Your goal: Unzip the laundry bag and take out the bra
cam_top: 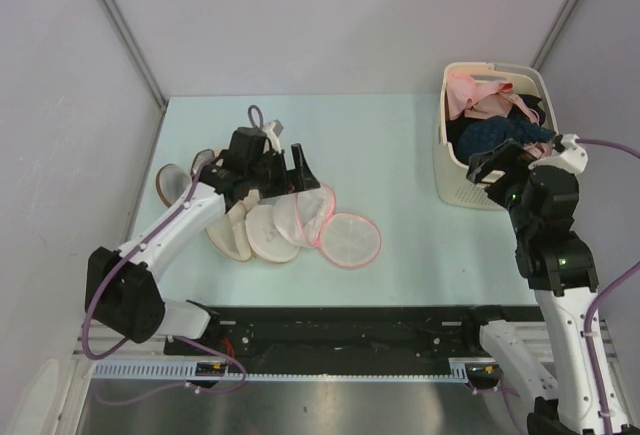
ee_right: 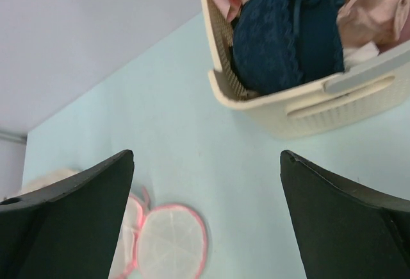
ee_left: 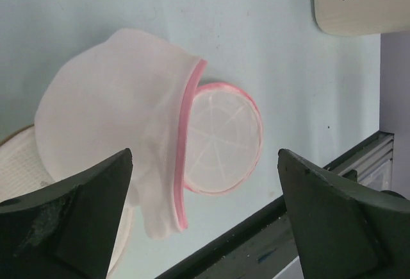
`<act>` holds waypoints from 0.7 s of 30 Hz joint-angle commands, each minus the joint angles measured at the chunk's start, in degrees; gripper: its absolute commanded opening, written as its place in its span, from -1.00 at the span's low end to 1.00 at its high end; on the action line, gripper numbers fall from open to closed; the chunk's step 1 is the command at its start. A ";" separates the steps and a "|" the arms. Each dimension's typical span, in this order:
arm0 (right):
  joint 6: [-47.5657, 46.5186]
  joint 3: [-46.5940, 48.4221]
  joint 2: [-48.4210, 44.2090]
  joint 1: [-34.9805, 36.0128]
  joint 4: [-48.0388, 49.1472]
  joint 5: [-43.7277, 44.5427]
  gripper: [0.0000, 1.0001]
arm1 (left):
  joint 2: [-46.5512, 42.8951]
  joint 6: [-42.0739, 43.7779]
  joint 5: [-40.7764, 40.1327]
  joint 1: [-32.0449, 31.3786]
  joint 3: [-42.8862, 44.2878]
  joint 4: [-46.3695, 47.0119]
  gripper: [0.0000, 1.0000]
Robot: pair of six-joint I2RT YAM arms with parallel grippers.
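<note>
On the worktop (cam_top: 400,155), a cream basket (cam_top: 455,177) stands far right; the laundry bag (cam_top: 330,230) lies unzipped, long axis left-right, lid rightward; the bra (ee_right: 275,29) sits in the basket; left pincer (ee_left: 205,157) and right pincer (ee_right: 206,154) gape, released

Pale mint-green table (cam_top: 400,135), matte, evenly lit. Plain grey-white walls (cam_top: 350,15) enclose it on three sides, with grey metal strips (cam_top: 122,30) at the back corners. A black rail (cam_top: 350,323) runs along the near edge.

White arm links (cam_top: 175,220), black joint housings (cam_top: 125,300), purple cables (cam_top: 610,145), black wedge-shaped end effector fingers (ee_left: 70,218), green lights (cam_top: 563,262)
</note>
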 commanded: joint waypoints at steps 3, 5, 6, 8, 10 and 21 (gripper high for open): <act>-2.88 -1.62 -0.71 7.64 -9.08 6.97 1.00 | -3.74 4.87 -3.67 0.01 8.86 -5.63 1.00; -3.49 -1.62 -0.80 8.95 -10.06 7.85 1.00 | -7.85 5.22 -5.00 0.01 9.04 -7.13 1.00; -3.58 -1.62 -0.80 9.22 -10.93 7.86 0.99 | -9.27 5.57 -6.22 0.01 8.96 -7.57 1.00; -3.58 -1.62 -0.80 9.49 -11.82 8.03 0.99 | -13.83 5.75 -7.46 0.01 8.43 -8.71 1.00; -3.23 -1.71 -0.80 9.58 -12.96 7.77 1.00 | -17.00 5.84 -8.95 0.10 6.50 -9.06 1.00; -2.88 -3.64 -1.33 9.93 -15.42 12.77 0.99 | -37.14 5.66 -14.31 0.10 -9.59 -9.05 1.00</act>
